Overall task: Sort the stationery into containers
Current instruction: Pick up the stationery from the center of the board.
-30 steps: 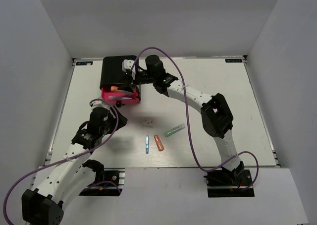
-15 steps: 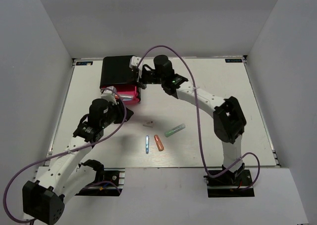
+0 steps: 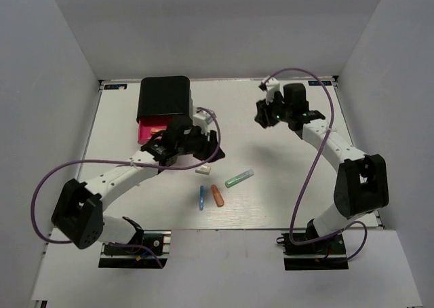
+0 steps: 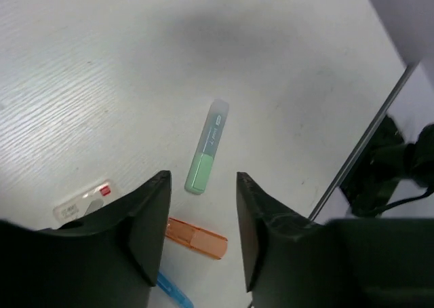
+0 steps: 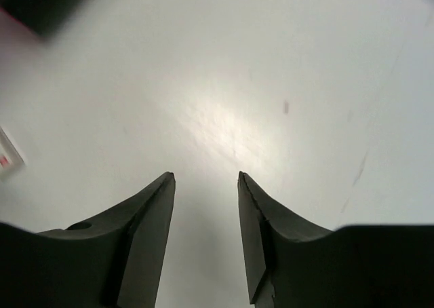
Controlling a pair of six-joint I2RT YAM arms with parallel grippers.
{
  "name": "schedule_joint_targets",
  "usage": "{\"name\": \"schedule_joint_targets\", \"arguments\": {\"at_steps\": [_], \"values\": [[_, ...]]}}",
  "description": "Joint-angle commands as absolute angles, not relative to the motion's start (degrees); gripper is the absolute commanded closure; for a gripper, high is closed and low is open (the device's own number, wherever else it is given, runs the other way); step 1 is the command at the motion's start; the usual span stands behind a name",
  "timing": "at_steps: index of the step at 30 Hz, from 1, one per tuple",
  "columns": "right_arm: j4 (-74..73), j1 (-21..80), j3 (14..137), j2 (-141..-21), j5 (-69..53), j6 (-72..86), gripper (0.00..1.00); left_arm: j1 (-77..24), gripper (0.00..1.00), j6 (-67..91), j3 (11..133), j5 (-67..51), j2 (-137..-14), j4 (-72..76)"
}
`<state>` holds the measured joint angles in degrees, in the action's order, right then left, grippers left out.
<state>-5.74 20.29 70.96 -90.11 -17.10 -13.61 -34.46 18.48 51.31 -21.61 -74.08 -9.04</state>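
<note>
Swinging from the drawers [image 3: 148, 126], left gripper [image 4: 201, 182] hovers spread, empty, over eraser [image 4: 81, 201] and green marker [image 4: 207, 148]; right gripper [image 5: 203, 179], also spread, has withdrawn; sorting unfinished.

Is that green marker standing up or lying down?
Lying down. The green marker lies flat on the white table, its whole length showing from above, touching nothing else.
</note>
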Motion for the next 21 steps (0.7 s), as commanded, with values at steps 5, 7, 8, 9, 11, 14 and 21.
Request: {"name": "schedule_joint_targets", "arguments": {"at_steps": [5,7,8,9,11,14,21], "values": [[-12.31,12.04,58.20,-82.98,-20.47,-10.64,0.46,-45.87,0.35,14.41,60.11,-16.01,-87.68,-10.36],[-12.22,10.73,57.31,-81.65,-20.91,-10.46,0.45,-47.80,0.32,13.89,61.95,-12.67,-90.60,-12.03],[-12.22,9.42,56.09,-81.48,-21.35,-10.28,0.45,-49.38,0.32,13.36,63.79,-10.66,-93.31,-13.35],[-12.13,9.14,55.64,-81.21,-21.53,-10.20,0.45,-50.18,0.32,13.36,64.68,-9.42,-94.56,-14.06],[-12.04,8.01,55.02,-80.42,-22.23,-10.20,0.45,-51.50,0.32,12.66,66.79,-6.43,-96.50,-15.11],[-12.04,6.42,54.67,-80.33,-23.11,-10.28,0.44,-53.17,0.31,11.60,69.16,-2.31,-100.10,-17.31],[-11.69,4.31,54.23,-80.42,-26.19,-9.93,0.44,-55.20,0.31,9.58,72.42,0.79,-106.08,-19.51]]}}
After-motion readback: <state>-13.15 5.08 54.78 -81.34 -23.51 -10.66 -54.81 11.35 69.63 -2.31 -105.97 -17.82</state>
